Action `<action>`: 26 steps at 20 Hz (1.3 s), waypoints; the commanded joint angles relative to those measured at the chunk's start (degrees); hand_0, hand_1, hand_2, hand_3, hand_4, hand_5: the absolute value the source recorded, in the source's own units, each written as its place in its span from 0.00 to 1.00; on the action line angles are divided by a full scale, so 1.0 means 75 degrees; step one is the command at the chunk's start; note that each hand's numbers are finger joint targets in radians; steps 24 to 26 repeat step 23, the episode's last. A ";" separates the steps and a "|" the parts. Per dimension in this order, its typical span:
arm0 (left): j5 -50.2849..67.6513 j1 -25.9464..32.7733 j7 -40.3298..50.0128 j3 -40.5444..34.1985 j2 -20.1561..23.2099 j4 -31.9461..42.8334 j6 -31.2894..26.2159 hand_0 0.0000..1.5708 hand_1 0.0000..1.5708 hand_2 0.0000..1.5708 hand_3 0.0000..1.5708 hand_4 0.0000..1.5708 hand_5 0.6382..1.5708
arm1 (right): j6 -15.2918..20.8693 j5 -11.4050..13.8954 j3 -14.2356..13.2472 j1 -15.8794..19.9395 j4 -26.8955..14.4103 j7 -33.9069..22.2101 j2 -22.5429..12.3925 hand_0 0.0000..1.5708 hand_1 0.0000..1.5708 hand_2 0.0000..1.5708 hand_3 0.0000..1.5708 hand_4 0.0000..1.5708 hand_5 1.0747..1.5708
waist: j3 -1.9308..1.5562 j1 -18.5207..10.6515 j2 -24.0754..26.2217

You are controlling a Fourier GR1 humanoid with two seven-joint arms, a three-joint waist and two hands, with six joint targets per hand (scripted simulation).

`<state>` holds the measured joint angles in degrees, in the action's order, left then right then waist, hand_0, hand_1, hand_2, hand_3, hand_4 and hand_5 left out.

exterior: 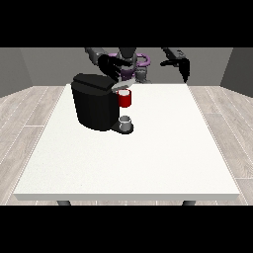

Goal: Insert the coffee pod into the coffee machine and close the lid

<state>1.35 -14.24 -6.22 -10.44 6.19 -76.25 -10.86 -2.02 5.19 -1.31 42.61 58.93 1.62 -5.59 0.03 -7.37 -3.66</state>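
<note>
1. The white desk [148, 163] filled most of the view, and its near part was bare. Only the tops of two dark legs showed under its front edge.
2. Farther back, toward the view's left, stood the black coffee machine [94, 106]. A small grey cup [125, 122] sat on the base at its front.
3. A red part [125, 99] stuck out at the machine's head, just above the cup. It could have been the coffee pod or its holder; I could not tell which.
4. The machine's lid [93, 82] was tilted up, so it was not closed.
5. The robot hand at the view's left [109, 67] hung just above the back of the lid. How its fingers lay was too dark to make out.
6. The robot hand at the view's right [183, 65] was up in the air, well apart from the machine. Its fingers pointed down and held nothing.
7. The robot's body [132, 63] was partly hidden behind the hand and the machine.
8. The floor [29, 113] was pale wood planks, and the walls [29, 64] were grey.
</note>
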 commanded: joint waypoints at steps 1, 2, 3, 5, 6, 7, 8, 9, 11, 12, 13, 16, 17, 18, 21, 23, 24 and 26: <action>0.0439 -0.0330 0.0156 -0.0081 0.0214 -0.0148 -0.0427 0.00 0.00 0.00 0.00 0.00 1.00 | 0.0183 0.0295 0.0002 0.0494 -0.0224 0.0065 -0.0073 0.00 0.00 0.00 0.00 0.11 1.00 | -0.0003 -0.0248 -0.0161; 0.0259 -0.0125 -0.0026 -0.0192 0.0358 0.0127 -0.0269 0.00 0.00 0.00 0.00 0.00 1.00 | -0.0054 0.0297 0.0229 0.0106 -0.0018 0.0114 0.0092 0.00 0.00 0.00 0.00 0.08 1.00 | -0.0002 0.0095 0.0047; -0.0223 0.0329 -0.0568 0.0418 -0.0158 -0.0144 -0.0102 0.00 0.00 0.00 0.00 0.00 1.00 | 0.0171 0.0436 0.0197 0.0247 -0.0206 0.0224 0.0091 0.00 0.00 0.00 0.00 0.09 1.00 | -0.0003 -0.0186 -0.0050; 0.0223 -0.0416 0.0104 0.0188 0.0068 -0.0299 -0.0243 0.00 0.00 0.00 0.00 0.12 1.00 | 0.0228 0.0539 0.0119 0.0751 -0.0437 0.0019 0.0016 0.00 0.00 0.00 0.00 0.09 1.00 | -0.0003 -0.0321 -0.0222; 0.0214 -0.0138 -0.0496 0.0044 0.0220 -0.0190 -0.0356 0.00 0.00 0.00 0.00 0.12 1.00 | 0.0077 0.0319 -0.0138 0.0724 -0.0302 0.0177 -0.0162 0.00 0.00 0.00 0.00 0.07 1.00 | -0.0002 -0.0207 -0.0208; 0.0178 -0.0184 -0.0044 0.0089 0.0131 -0.0201 -0.0129 0.00 0.00 0.00 0.00 0.13 1.00 | -0.0076 0.0382 0.0099 0.0610 -0.0248 0.0007 0.0018 0.00 0.00 0.00 0.00 0.09 1.00 | -0.0003 -0.0068 0.0074; -0.0003 0.0074 -0.0224 0.0465 -0.0303 -0.0495 0.0048 0.00 0.00 0.00 0.00 0.12 1.00 | 0.0264 0.0564 0.0215 0.0334 -0.0381 0.0316 0.0263 0.00 0.00 0.00 0.00 0.07 1.00 | -0.0004 -0.0204 0.0114; -0.0172 0.0125 -0.0334 0.0696 -0.0369 -0.0679 0.0052 0.00 0.00 0.00 0.00 0.11 1.00 | 0.0023 0.0335 -0.0194 0.0723 -0.0601 0.0293 -0.0130 0.00 0.00 0.00 0.00 0.05 1.00 | -0.0004 -0.0351 -0.0102; 0.0029 -0.0293 -0.0626 0.0177 -0.0217 -0.0083 0.0244 0.00 0.00 0.00 0.00 0.13 1.00 | -0.0044 0.0251 0.0139 0.0627 -0.0118 0.0340 0.0418 0.00 0.00 0.00 0.00 0.08 1.00 | -0.0002 0.0150 -0.0074; 0.0009 0.0201 -0.0646 0.0497 -0.0463 -0.0309 0.0131 0.00 0.00 0.00 0.00 0.16 1.00 | -0.0006 0.0396 0.0239 0.0391 -0.0181 0.0415 0.0418 0.00 0.00 0.00 0.00 0.02 1.00 | -0.0003 -0.0003 0.0188; 0.0139 0.0016 -0.0452 0.0365 -0.0244 -0.0412 0.0006 0.00 0.00 0.00 0.00 0.12 1.00 | -0.0355 0.0216 0.0188 0.0411 -0.0131 0.0437 0.0316 0.00 0.00 0.00 0.00 0.04 1.00 | -0.0003 0.0038 0.0283; -0.0059 0.0567 -0.0809 0.0509 -0.0443 -0.0183 0.0123 0.00 0.00 0.00 0.00 0.12 1.00 | 0.0003 -0.0066 0.0824 -0.0536 0.0312 0.0912 0.0729 0.00 0.00 0.00 0.00 0.16 1.00 | -0.0004 0.0153 0.0717; -0.0147 0.0416 -0.0439 0.0647 -0.0719 -0.0078 0.0416 0.00 0.00 0.00 0.00 0.12 1.00 | -0.0122 -0.0421 0.1192 -0.0829 0.0443 0.0991 0.0732 0.00 0.00 0.00 0.00 0.22 1.00 | -0.0005 0.0253 0.0832; -0.0073 0.0557 -0.0853 0.0362 -0.0348 0.0248 0.0160 0.00 0.00 0.00 0.00 0.12 1.00 | -0.0166 -0.0587 0.1458 -0.1316 0.0789 0.1206 0.0735 0.00 0.00 0.00 0.00 0.18 1.00 | -0.0003 0.0569 0.0918; -0.0064 0.0532 -0.0458 0.0288 -0.0344 0.0188 0.0360 0.00 0.00 0.00 0.00 0.12 1.00 | 0.0091 -0.1415 0.1337 -0.2023 0.1031 0.1173 0.0740 0.00 0.00 0.00 0.00 0.18 1.00 | -0.0007 0.0771 0.1212; 0.0060 0.0766 -0.0872 -0.0079 -0.0067 0.0611 0.0251 0.00 0.00 0.00 0.00 0.12 1.00 | 0.0061 -0.1332 0.1746 -0.2625 0.1388 0.0934 0.0742 0.00 0.00 0.00 0.00 0.10 1.00 | -0.0001 0.1243 0.1318; 0.0060 0.0766 -0.0872 -0.0079 -0.0067 0.0611 0.0251 0.00 0.00 0.00 0.00 0.12 1.00 | 0.0061 -0.1332 0.1746 -0.2625 0.1388 0.0934 0.0742 0.00 0.00 0.00 0.00 0.10 1.00 | -0.0001 0.1243 0.1318; 0.0060 0.0766 -0.0872 -0.0079 -0.0067 0.0611 0.0251 0.00 0.00 0.00 0.00 0.12 1.00 | 0.0061 -0.1332 0.1746 -0.2625 0.1388 0.0934 0.0742 0.00 0.00 0.00 0.00 0.10 1.00 | -0.0001 0.1243 0.1318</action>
